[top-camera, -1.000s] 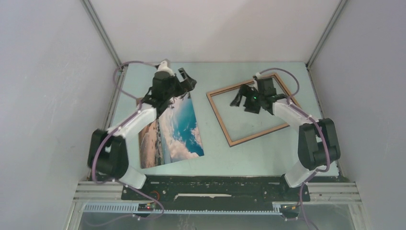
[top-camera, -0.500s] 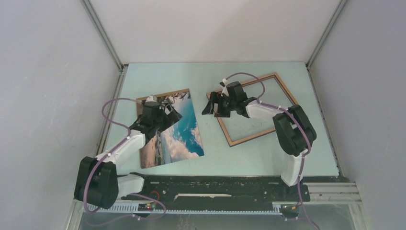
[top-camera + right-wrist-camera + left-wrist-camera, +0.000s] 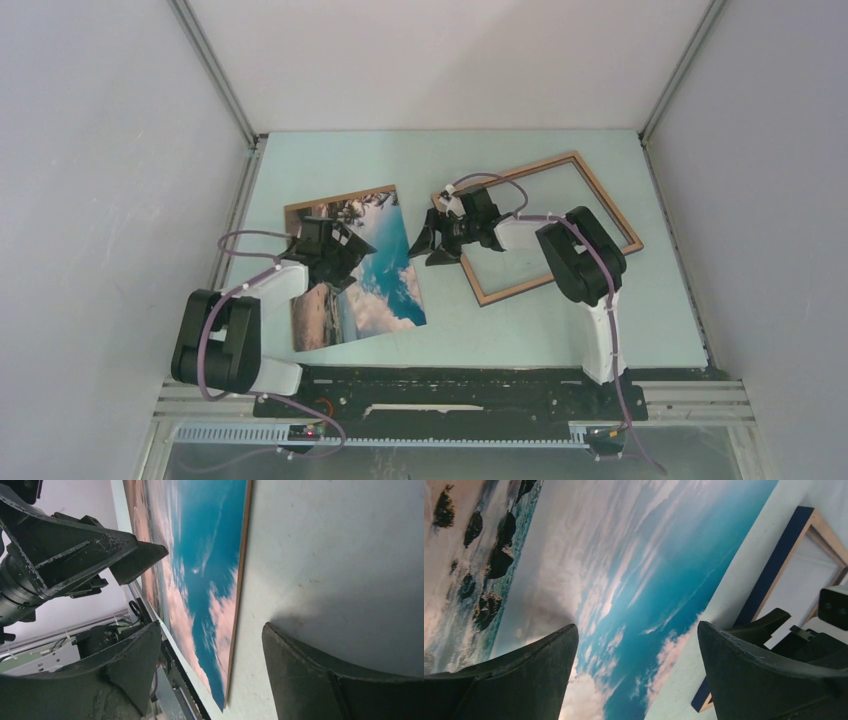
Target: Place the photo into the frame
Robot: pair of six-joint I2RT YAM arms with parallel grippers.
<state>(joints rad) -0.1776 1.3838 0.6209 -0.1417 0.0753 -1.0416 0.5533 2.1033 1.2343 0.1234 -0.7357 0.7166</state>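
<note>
The left hand (image 3: 345, 255) hangs low over the photo (image 3: 385, 270), fingers spread wide and gripping nothing. The photo lies flat on the desk (image 3: 480, 330), picture side up (blue sea and cloud in the middle, dark trees toward the far end), just left of the frame and outside it. The right hand (image 3: 425, 243), also released, sits between the photo's edge and the frame's near-left rail. The frame (image 3: 505, 292) lies flat, and only bare desk shows through its opening.

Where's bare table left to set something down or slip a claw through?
Free: the table's far strip beyond photo and frame; the near strip between frame and arm bases. Crowded: the photo-frame gap, where the right claw hangs, left claw close beside.
</note>
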